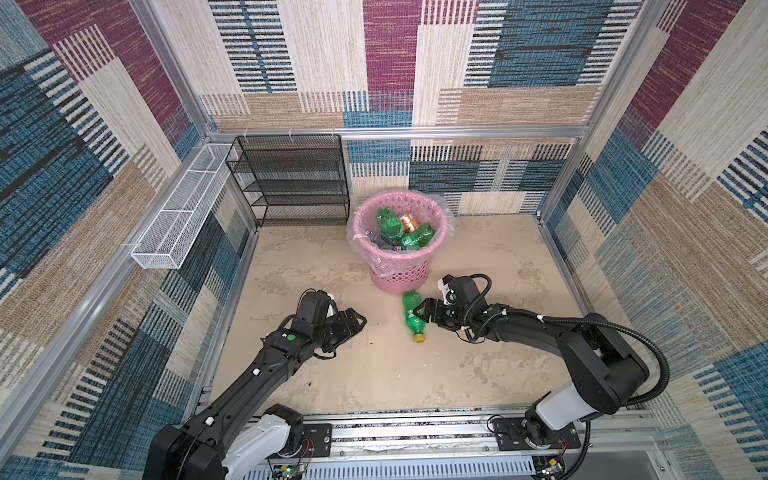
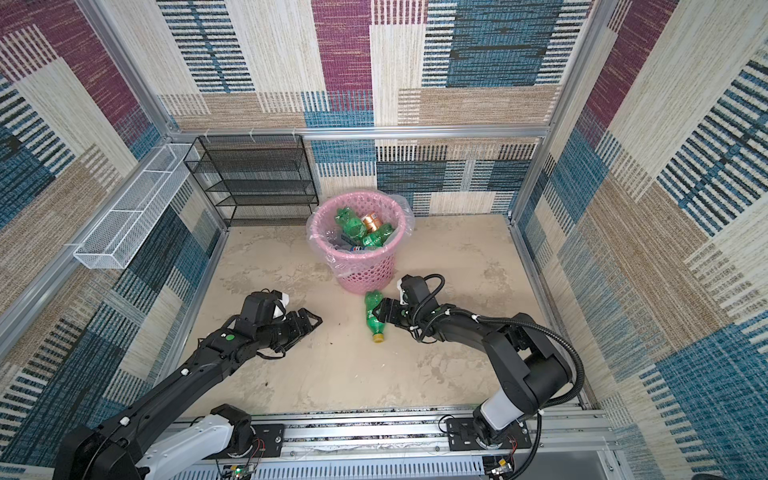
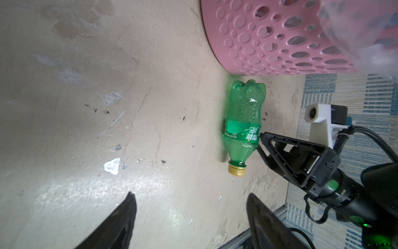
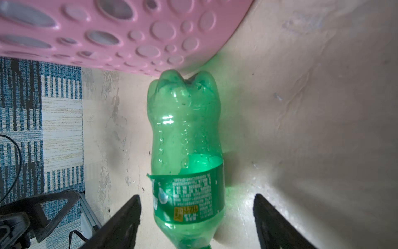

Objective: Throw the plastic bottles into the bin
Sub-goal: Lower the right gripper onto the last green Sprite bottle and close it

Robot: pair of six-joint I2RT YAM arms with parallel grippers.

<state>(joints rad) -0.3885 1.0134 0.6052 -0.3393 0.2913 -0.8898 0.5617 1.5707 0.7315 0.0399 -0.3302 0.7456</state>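
The left claw (image 1: 358,323) hangs low over the bare counter (image 1: 374,374), fingers apart and nothing between them. In the left wrist view its dark fingertips (image 3: 125,215) frame only empty surface. From this claw the one loose green bottle (image 1: 411,316) lies at about 3 o'clock and well apart, so this arm is the farther of the two.

The green bottle lies on its side on the counter, just at 6 o'clock of the pink bin (image 1: 401,272). Its long axis runs close to 12–6. The lobed base points to 12 o'clock, right at the foot of the bin; whether it touches or is a hair off I cannot tell. The yellow cap (image 1: 419,338) points to 6 o'clock, leaning a little toward 5. Inside the bin several other bottles (image 1: 392,226) are piled, green ones and a copper-coloured one.

The right claw (image 1: 420,312) is right at the bottle, reaching in from 3 o'clock, so the bottle lies at its 9 o'clock and square across its line of reach. Its fingers stand apart, clamped on nothing. In the right wrist view one shows on each side of the label (image 4: 189,198), with a gap on both sides. Whether a tip brushes the label I cannot tell. By my judgement the right arm is the one placed to close on the labelled middle. The carry would then go toward 12 o'clock and up over the bin's rim.
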